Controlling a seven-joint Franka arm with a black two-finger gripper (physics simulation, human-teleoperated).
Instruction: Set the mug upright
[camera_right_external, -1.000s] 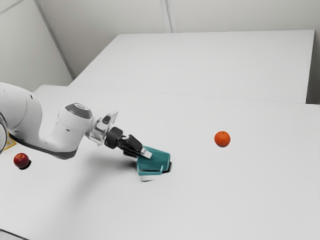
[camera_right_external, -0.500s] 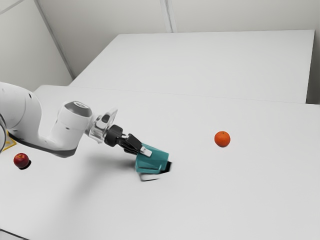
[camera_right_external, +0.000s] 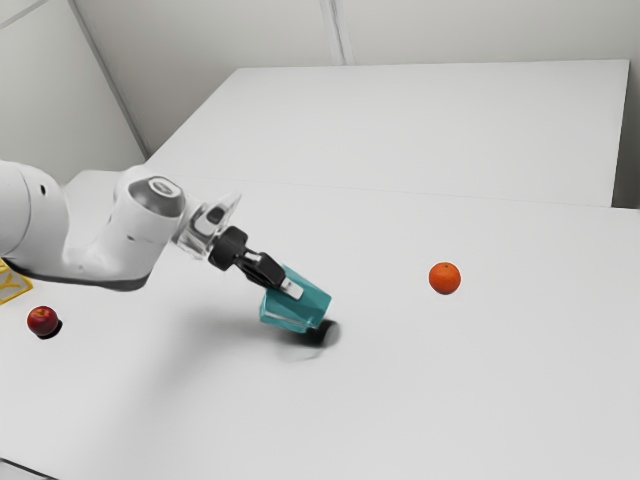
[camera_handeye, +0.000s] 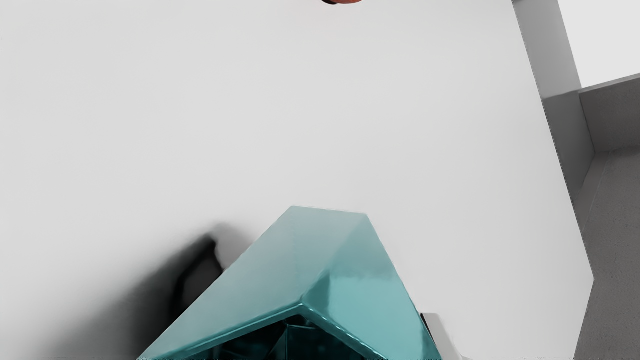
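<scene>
Though aslant, mug (camera_right_external: 301, 310) in pincer (camera_right_external: 290, 288).

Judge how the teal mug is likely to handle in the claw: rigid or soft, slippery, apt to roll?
The mug is probably rigid, as its walls and edges look straight and crisp. Its glossy surface could be somewhat slippery in the claw. With flat, angled faces, it would likely tip or rock sooner than roll freely.

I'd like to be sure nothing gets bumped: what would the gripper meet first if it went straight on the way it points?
With the mug in its grip, the gripper slants down toward the tabletop, probably met first, mug leading; the gap is unclear. The orange looks off that line.
</scene>
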